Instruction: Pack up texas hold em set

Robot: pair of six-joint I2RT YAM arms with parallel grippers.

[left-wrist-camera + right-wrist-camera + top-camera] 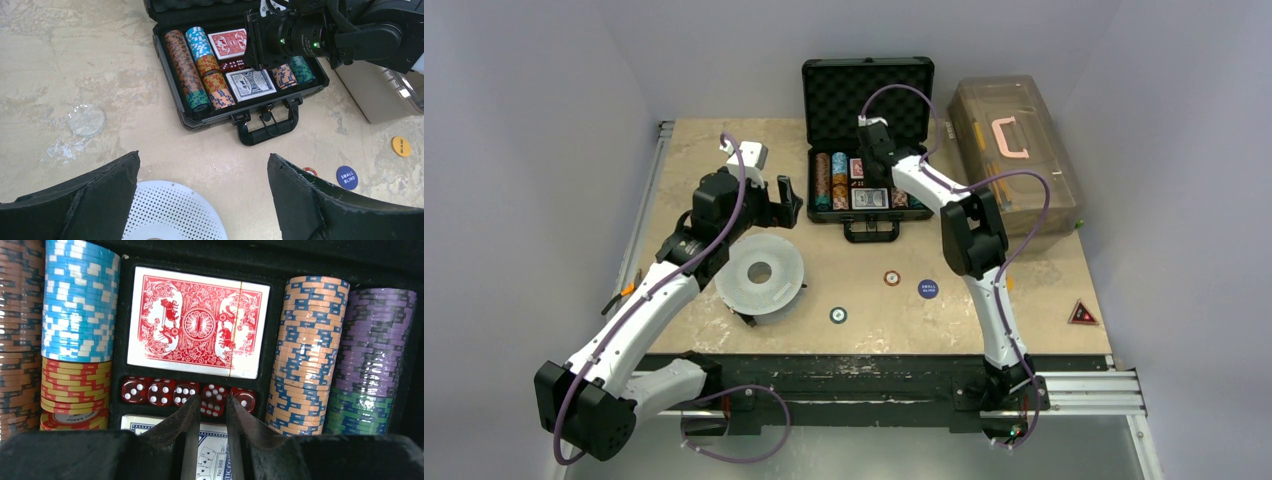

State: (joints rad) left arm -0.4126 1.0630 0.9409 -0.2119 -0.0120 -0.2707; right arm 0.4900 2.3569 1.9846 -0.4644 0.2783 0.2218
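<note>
**Location.** The open briefcase (pixel 867 100) stands at the far centre of the table, lid upright. Chip rows, a red deck (pixel 197 322) and the dice row (pixel 165 391) sit in its tray. Four buttons lie outside it, nearer: the blue small-blind button (pixel 928 288), red-rimmed button (pixel 891 278), dark button (pixel 838 315) and orange button (pixel 401 146).

**End effectors.** The right gripper (pixel 211 412) is down over the dice row, fingers nearly together and flanking the fourth die (pixel 212 401), which sits askew. Whether they clamp it cannot be told. The left gripper (pixel 204 157) is spread wide, holding nothing, above the perforated disc (pixel 170 212).

**Risk.**
- Lifting with that die snagged could pull it out and scatter its neighbours.
- A die left proud could block the lid.
- Shutting the lid now would leave the buttons out.

**Obscured.**
- The right fingers cut off the second deck (pixel 250 84).
- The top view shows the orange button only partly.
- A pale round patch (pixel 86 120) on the left of the table cannot be identified.
</note>
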